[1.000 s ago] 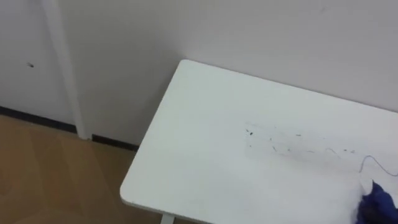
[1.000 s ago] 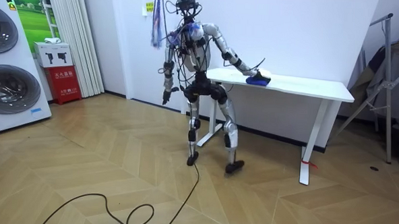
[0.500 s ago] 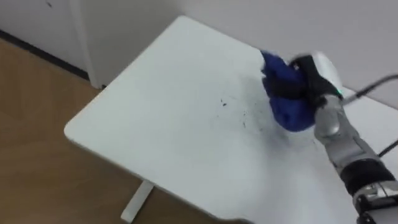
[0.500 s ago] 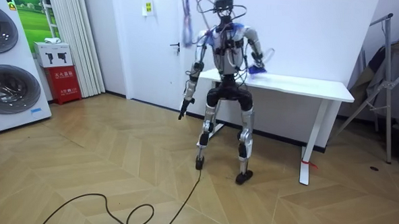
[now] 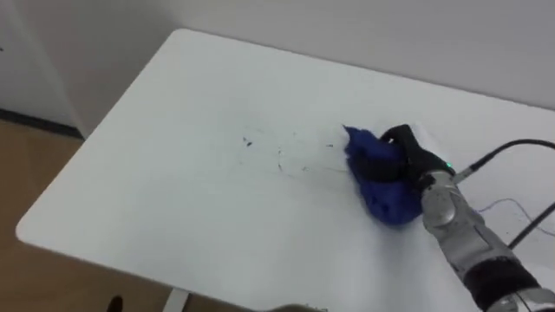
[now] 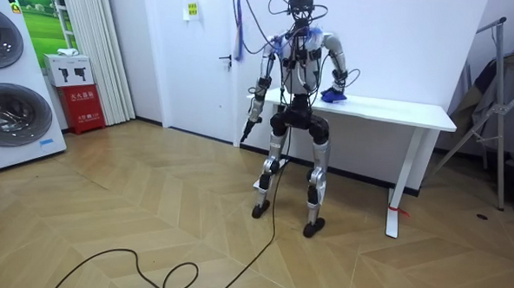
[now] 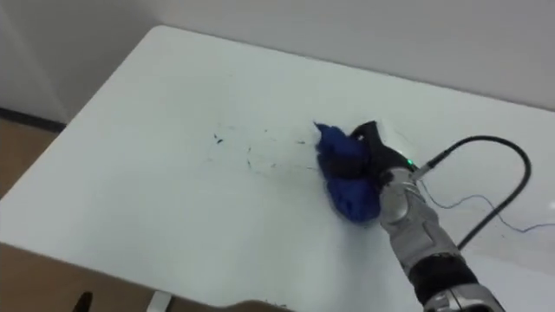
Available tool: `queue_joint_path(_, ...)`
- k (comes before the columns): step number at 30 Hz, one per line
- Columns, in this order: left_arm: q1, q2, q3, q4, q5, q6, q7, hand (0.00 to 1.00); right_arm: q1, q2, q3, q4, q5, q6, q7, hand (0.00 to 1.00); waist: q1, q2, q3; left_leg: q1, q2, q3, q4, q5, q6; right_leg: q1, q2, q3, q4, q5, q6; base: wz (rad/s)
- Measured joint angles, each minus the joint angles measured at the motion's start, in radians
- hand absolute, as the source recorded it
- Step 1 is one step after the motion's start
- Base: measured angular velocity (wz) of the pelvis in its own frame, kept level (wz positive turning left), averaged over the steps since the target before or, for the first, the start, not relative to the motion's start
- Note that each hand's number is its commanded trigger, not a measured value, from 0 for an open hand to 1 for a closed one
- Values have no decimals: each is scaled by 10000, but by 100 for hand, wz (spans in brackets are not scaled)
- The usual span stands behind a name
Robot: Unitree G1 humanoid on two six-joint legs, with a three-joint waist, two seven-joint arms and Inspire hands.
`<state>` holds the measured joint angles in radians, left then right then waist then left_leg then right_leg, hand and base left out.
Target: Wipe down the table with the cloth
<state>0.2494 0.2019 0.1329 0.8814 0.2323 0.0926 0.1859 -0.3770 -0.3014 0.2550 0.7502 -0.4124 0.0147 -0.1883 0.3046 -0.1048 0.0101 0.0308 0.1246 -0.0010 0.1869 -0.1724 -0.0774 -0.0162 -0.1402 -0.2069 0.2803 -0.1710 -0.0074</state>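
The white table [image 5: 173, 199] carries faint dark pen marks [image 5: 279, 156] near its middle. A crumpled blue cloth [image 5: 383, 186] lies on the top just right of those marks. My right hand [image 5: 406, 158] comes in from the lower right and rests on the cloth with dark fingers curled over it, also seen as the right hand [image 7: 375, 149] on the cloth [image 7: 347, 182]. In the room view I stand upright at the table's [image 6: 397, 109] left end, facing it. My left hand [image 6: 245, 130] hangs at my side, away from the table.
A thin blue scribble [image 5: 505, 206] marks the tabletop at the right. A white wall runs behind the table. Washing machines [image 6: 12, 81] and a red box [image 6: 83, 106] stand at the room view's left, a metal rack [image 6: 502, 111] at its right. Wood floor lies around.
The view has swung over the table. My right hand has drawn the blue cloth from near the far edge toward me, staying right of the marks. My body has squared up to the table.
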Motion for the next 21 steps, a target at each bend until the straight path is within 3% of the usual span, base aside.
queue_joint_path(3,436,84,56,36,7,107,16,0,191,-114,-581,752,98,-187,-460,100,-76,31,31,-39,-2,-210,44,-5,-100,413,-16,-739,-444,221,360,59)
queue_joint_path(5,997,201,454,39,-1,110,38,0,912,-266,-1611,1212,536,-542,-1028,100,-318,66,41,-68,-65,-304,74,-3,-116,828,-137,-1327,-648,323,842,68)
queue_joint_path(8,1572,265,1144,83,46,109,27,0,1860,-448,-2878,1424,699,-1091,-1522,100,-817,63,-3,-188,-189,-157,157,-58,-206,1134,-318,-1765,-788,188,1113,55)
queue_joint_path(12,1721,349,1673,205,42,4,99,0,2902,-437,-3526,1464,790,-1665,-2145,100,-1135,102,-96,-130,-248,-141,267,-60,-202,1376,-346,-1899,-975,240,1207,10)
queue_joint_path(13,1709,357,1786,187,63,-118,100,0,3213,-440,-3709,1463,788,-1779,-2318,100,-1299,110,-123,-146,-265,-140,356,-91,-198,1473,-358,-2101,-1049,249,1237,0)
queue_joint_path(14,1717,377,1804,180,119,-146,100,0,3564,-454,-3900,1461,799,-1892,-2512,100,-1367,140,-222,-172,-275,-123,400,-140,-198,1499,-361,-2141,-1121,264,1295,0)
queue_joint_path(15,1555,380,1800,133,337,-158,102,0,3881,-487,-3987,1461,837,-1924,-2741,100,-1478,179,-262,-144,-286,-141,447,-145,-194,1584,-364,-2142,-1115,278,1319,0)
queue_joint_path(19,1141,370,1323,17,440,-289,281,0,4045,-498,-3840,1488,1051,-1873,-2852,100,-1639,290,-303,-41,-271,-131,498,-191,-253,1748,-361,-2093,-1087,263,1345,-5)
queue_joint_path(21,715,198,779,25,443,-288,491,0,3452,-461,-3505,1388,1149,-1221,-2847,100,-1544,427,-318,33,-259,-108,489,-180,-258,1618,-361,-1948,-927,307,1297,-24)
